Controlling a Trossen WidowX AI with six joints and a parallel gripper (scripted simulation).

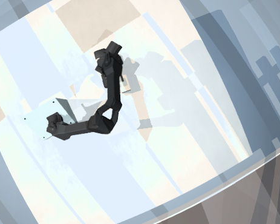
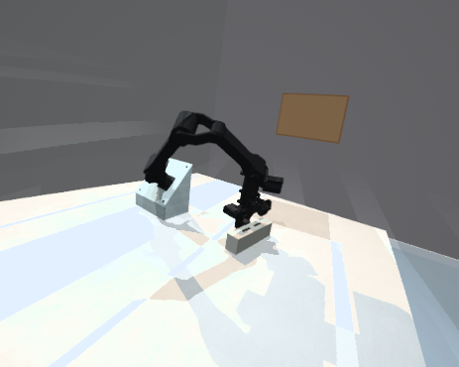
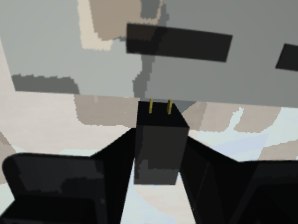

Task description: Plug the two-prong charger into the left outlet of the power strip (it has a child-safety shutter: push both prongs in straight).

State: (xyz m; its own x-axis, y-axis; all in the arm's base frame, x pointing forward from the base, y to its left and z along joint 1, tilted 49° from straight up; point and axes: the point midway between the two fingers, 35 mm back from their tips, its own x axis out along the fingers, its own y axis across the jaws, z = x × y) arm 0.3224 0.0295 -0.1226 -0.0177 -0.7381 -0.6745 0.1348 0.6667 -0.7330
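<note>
— Gripper (image 3: 159, 150) state?
— Pinching the black charger (image 3: 161, 142), brass prongs (image 3: 160, 106) pointing down.
— Charger location?
— Just above the power strip (image 2: 249, 236), near the table's far edge.

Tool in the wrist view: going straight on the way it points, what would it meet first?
Probably the power strip: the held charger's prongs aim at its grey face, just below the dark outlet. Depth is unclear.

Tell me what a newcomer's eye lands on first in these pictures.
First the black arm, arching from its pale wedge base near the table's back edge down over the grey power strip. Next, in the wrist view, the dark charger clamped in the pincer, its two brass prongs pointing at the strip's dark outlet slot. An orange panel stands out on the grey back wall.
</note>
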